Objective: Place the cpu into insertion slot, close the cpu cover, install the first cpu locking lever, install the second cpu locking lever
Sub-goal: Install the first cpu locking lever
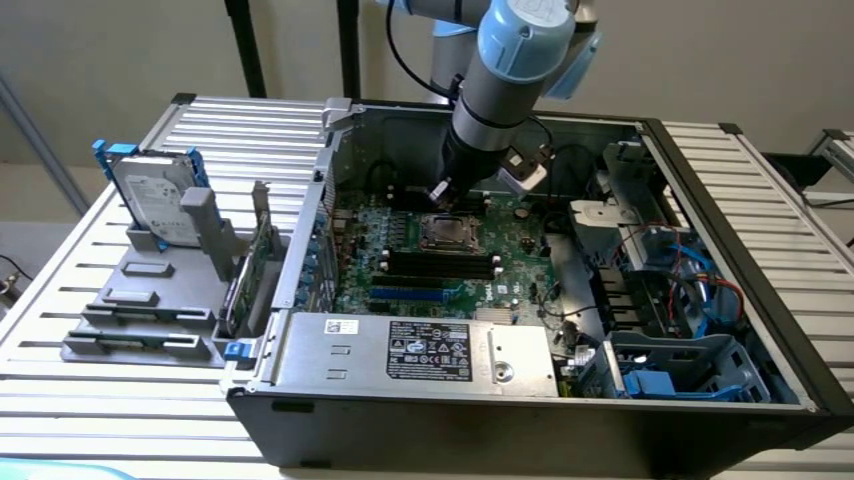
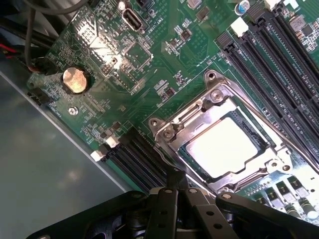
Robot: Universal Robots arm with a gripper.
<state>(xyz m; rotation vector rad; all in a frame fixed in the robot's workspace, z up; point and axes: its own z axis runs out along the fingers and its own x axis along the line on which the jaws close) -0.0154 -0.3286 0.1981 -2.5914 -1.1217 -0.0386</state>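
Observation:
The cpu (image 2: pixel 224 147) lies in the insertion slot (image 1: pixel 447 233), its bright silvery face showing through the window of the cpu cover (image 2: pixel 202 105). The cover lies flat over it on the green motherboard (image 2: pixel 149 64). My gripper (image 2: pixel 175 175) is shut with nothing between its fingers. Its tips hover at one edge of the socket frame, beside a bank of black memory slots (image 2: pixel 134 154). In the exterior view the gripper (image 1: pixel 438 197) reaches down into the open computer case just behind the socket. I cannot tell how the locking levers stand.
More long memory slots (image 2: pixel 279 64) run along the socket's other side. A coin battery (image 2: pixel 76 80) sits on the board. A grey power supply (image 1: pixel 414 350) and a blue drive cage (image 1: pixel 681 370) fill the case's near side. A hard drive (image 1: pixel 158 195) stands on the slatted table.

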